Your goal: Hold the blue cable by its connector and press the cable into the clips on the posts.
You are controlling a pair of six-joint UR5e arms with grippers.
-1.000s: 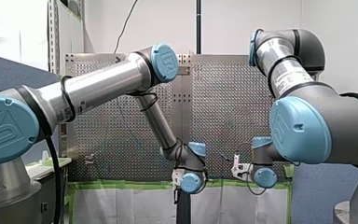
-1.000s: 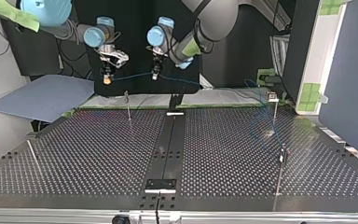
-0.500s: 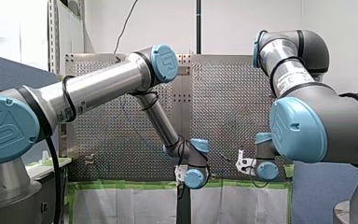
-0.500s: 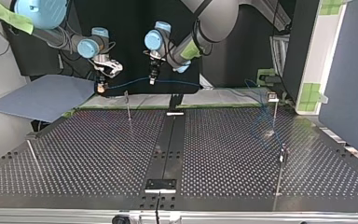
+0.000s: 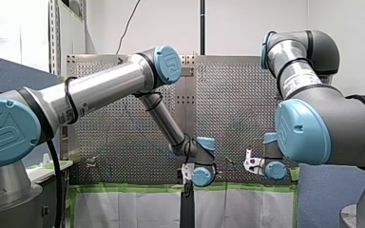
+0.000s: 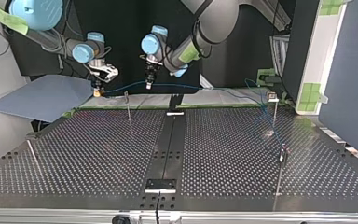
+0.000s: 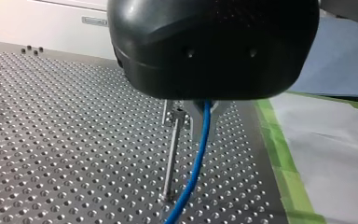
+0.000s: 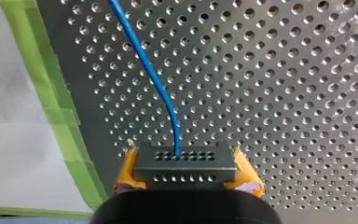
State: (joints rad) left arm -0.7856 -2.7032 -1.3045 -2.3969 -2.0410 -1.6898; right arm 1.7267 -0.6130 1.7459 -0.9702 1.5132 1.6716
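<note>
In the right wrist view my right gripper (image 8: 186,179) has its yellow pads (image 8: 127,173) shut on a dark grey connector (image 8: 185,161), and the blue cable (image 8: 147,65) leaves it over the perforated table. My left gripper (image 7: 204,122) is shut on the cable (image 7: 193,172) a short way along, right beside a thin post (image 7: 170,158) topped by a clip (image 7: 177,113). In the top view my right gripper (image 6: 96,88) and left gripper (image 6: 148,83) hang on either side of that post (image 6: 127,106). The cable (image 6: 223,89) trails off toward a second post (image 6: 274,109).
Two more posts stand at the top view's near right (image 6: 281,170) and near left (image 6: 32,154). A black rail (image 6: 168,149) runs down the table's middle. A blue-grey sheet (image 6: 42,95) and green tape (image 6: 79,110) lie past the table's far edge.
Both grippers have moved toward the top view's left and higher, carrying the cable stretched between them up to about the height of the first post's clip.
</note>
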